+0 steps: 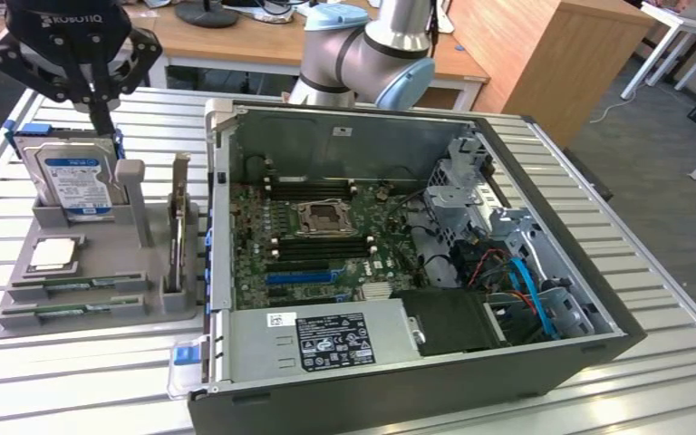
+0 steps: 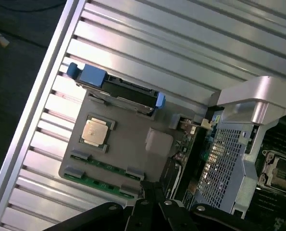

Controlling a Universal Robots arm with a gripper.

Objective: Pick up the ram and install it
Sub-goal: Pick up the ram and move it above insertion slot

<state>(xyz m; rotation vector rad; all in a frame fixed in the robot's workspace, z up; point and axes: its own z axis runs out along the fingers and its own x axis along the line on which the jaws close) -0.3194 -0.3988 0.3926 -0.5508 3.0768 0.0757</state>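
**Exterior view**
The case [image 1: 445, 390] lies open on its side on the slatted table [image 1: 82, 381], nearest the camera. The power supply [image 1: 323, 340] sits along its near wall. The motherboard [image 1: 287, 263] lies beyond it, with the socket [image 1: 323, 217] near its middle. Blue cables [image 1: 529, 281] run through the bay toward the exterior view's right.

The grey tray [image 1: 160, 304] stands just beside the case, on the exterior view's left. The ram [image 1: 76, 284] is two green sticks standing on edge in the tray's two near slots, one behind the other. The processor [image 1: 54, 256] lies just behind them. The hard drive [image 1: 76, 177] stands upright at the far end. A card [image 1: 180, 227] stands on edge on the side toward the case.

The gripper [image 1: 101, 122] hangs over the hard drive, well apart from the ram. Its fingers are fully closed and grip nothing. Contact with the drive's top cannot be determined. The arm [image 1: 366, 50] rises behind the case.

**Wrist view**
The gripper's black linkage [image 2: 111, 209] is closest to the lens. Past it lies the tray. Both ram sticks are seated in their slots along one edge, the processor is beside them, and the hard drive is at the opposite edge. The case wall and socket adjoin the tray
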